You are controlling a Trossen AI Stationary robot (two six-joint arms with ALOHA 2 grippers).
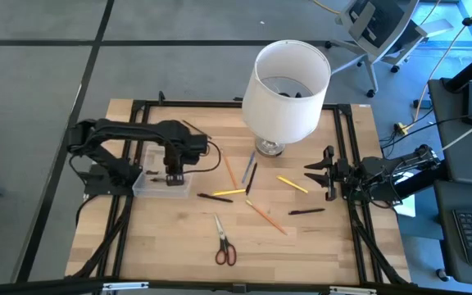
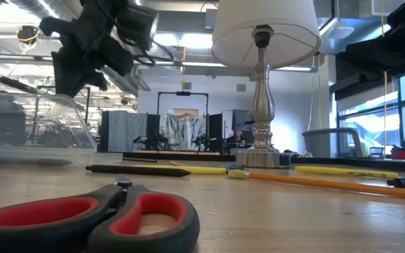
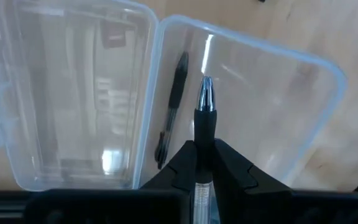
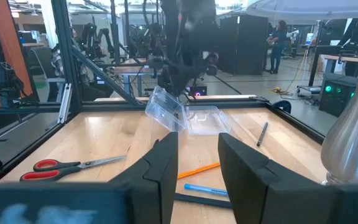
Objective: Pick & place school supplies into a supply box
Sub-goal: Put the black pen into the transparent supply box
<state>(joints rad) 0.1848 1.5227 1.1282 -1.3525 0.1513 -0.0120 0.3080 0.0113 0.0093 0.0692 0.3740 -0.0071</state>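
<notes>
Wooden table (image 1: pixel 162 246) fills the centre of the high view, with a white-shaded lamp (image 1: pixel 283 86) standing at its upper middle. Left arm reaches in from the left of the frame; its left gripper (image 1: pixel 173 176) hangs directly over the supply box (image 1: pixel 147 187), which lies at the table's left-centre edge with its lid folded open beside the tray. Left wrist view: the fingers are clamped on a clear-barrelled pen (image 3: pixel 204 118), tip pointing down into the tray, and one black pen (image 3: pixel 173 109) already lies inside along the hinge side. Right gripper (image 1: pixel 324 173) waits at the right of the table, jaws spread and holding nothing, aimed toward the scattered items. Loose supplies remain mid-table: red-handled scissors (image 1: pixel 224 244) at lower centre, an orange pencil (image 1: pixel 265 216) to their upper right, a yellow pencil (image 1: pixel 292 184) further right, a black pen (image 1: pixel 306 211) near the right gripper, a second yellow pencil (image 1: pixel 229 192) and another black pen (image 1: pixel 215 197) just right of the box. Judgement: the step in hand is the placing of the held pen; the task is at an early stage, with most items unplaced. Next move calls for lowering or tilting the pen so it lies flat within the tray walls before release, clear of the pen inside, then retreating upward without snagging the open lid.
</notes>
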